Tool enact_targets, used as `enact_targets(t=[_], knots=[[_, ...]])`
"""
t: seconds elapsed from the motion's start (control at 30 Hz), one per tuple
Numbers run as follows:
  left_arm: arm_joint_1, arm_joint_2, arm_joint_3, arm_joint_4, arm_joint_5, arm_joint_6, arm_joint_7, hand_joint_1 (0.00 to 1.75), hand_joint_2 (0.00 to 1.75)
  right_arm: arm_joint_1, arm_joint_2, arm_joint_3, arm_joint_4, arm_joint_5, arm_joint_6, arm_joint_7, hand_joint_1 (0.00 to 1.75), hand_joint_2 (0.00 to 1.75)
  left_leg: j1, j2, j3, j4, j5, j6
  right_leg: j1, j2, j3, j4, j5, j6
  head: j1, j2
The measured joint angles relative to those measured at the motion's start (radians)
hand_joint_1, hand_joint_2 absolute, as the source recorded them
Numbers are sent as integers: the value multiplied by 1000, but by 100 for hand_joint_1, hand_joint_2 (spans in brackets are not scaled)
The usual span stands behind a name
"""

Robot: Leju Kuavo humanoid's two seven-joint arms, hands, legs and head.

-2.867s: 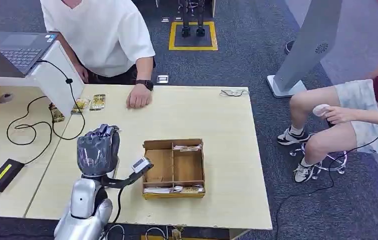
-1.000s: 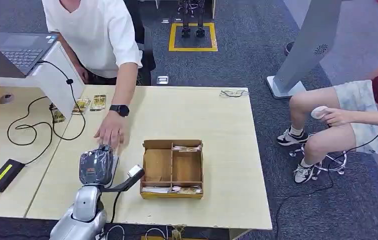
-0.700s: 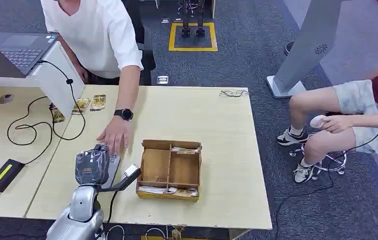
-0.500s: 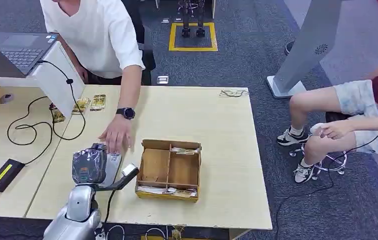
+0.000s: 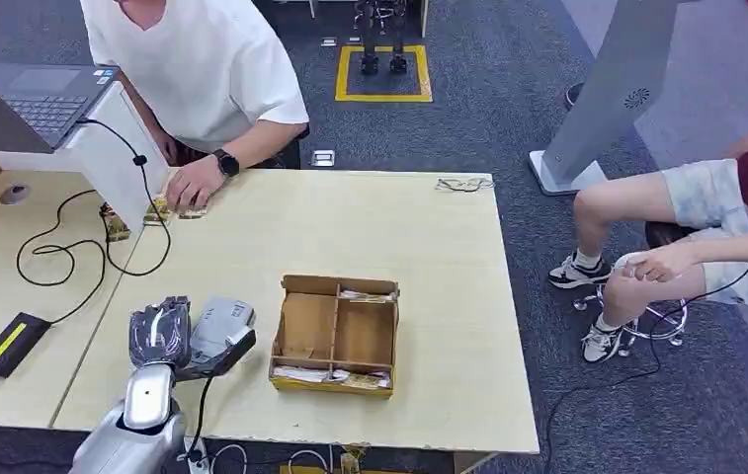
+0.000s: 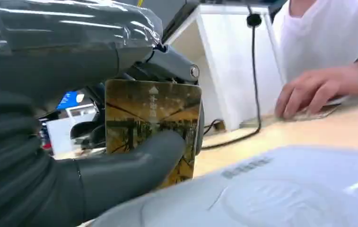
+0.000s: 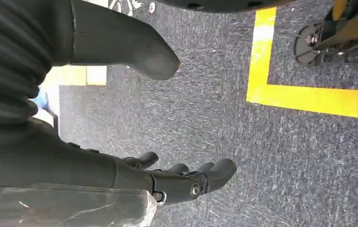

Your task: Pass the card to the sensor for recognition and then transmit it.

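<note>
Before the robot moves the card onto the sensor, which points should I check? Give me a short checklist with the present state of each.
1. Card held by the left hand: ok, the thumb presses it against the fingers.
2. Sensor within reach: ok, the grey reader lies on the table right beside the left hand.
3. Card touching the sensor: cannot tell.
4. Person's hand away from the sensor: ok, it rests on the cards at the far edge.
5. Right hand free: ok, open, hanging over the floor.
</note>
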Motion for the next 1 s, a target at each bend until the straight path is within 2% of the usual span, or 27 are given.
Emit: enact_targets(t=[0.1,0.23,0.7,0.77,0.83,1.0], knots=[[-8,-2,0,23,0,-62,-21,175,175,0,-1,5,0,0,0,3,0,175,0,-1,0,0,0,0,0,-1,2,0,0,0,0,0],[-27,-3,-2,54,0,-105,-37,175,175,-2,-1,13,0,0,1,6,0,175,0,-1,3,0,0,0,0,-1,5,0,0,0,0,0],[-50,-8,-3,94,0,-89,-69,175,175,-2,-2,35,0,0,1,14,0,175,0,-1,8,-1,0,0,0,-1,10,0,0,0,0,0],[-50,-10,-3,97,0,-69,-69,175,175,-2,-2,37,0,0,2,14,0,175,0,-1,8,-1,0,0,0,-1,10,0,0,0,0,0],[-49,-12,-3,100,0,-22,-73,175,175,-1,-3,37,0,-1,2,13,0,175,0,-1,8,0,0,0,0,-1,9,0,0,0,0,0],[-37,-17,-2,96,1,165,-121,175,175,-2,-4,37,0,-5,-2,6,0,175,0,-1,5,0,0,0,0,-1,6,0,0,0,0,0]])
